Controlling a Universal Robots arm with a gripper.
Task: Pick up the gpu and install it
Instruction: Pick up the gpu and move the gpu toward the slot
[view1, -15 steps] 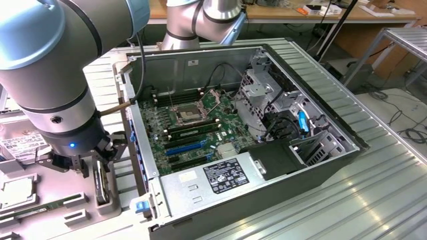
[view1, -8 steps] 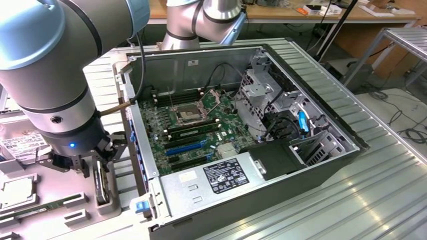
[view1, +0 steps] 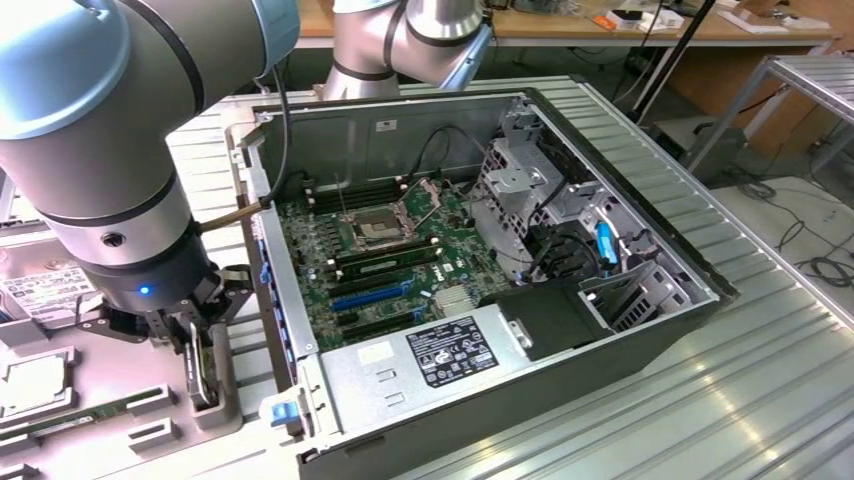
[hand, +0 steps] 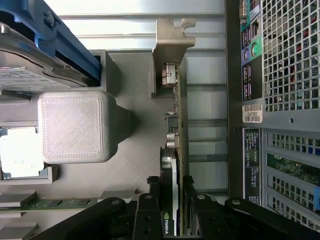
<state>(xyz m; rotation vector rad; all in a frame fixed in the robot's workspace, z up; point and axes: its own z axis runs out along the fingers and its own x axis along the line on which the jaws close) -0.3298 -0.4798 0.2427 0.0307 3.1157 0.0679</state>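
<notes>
1. One end effector (hand: 172, 202) straddles the gpu (hand: 176, 125), its fingers (hand: 152, 200) closed against both faces.
2. The gpu stands on edge in the grey parts holder (view1: 147, 425), along the holder's edge nearest the open computer case (view1: 561, 345).

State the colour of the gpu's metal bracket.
Silver-grey; the gpu bracket shows best in the wrist view.

You can read just one mark, the NVIDIA logo (hand: 166, 226) on the gpu (hand: 170, 170) edge, in the wrist view.

Bright, even light — soft shadows; glare
</notes>
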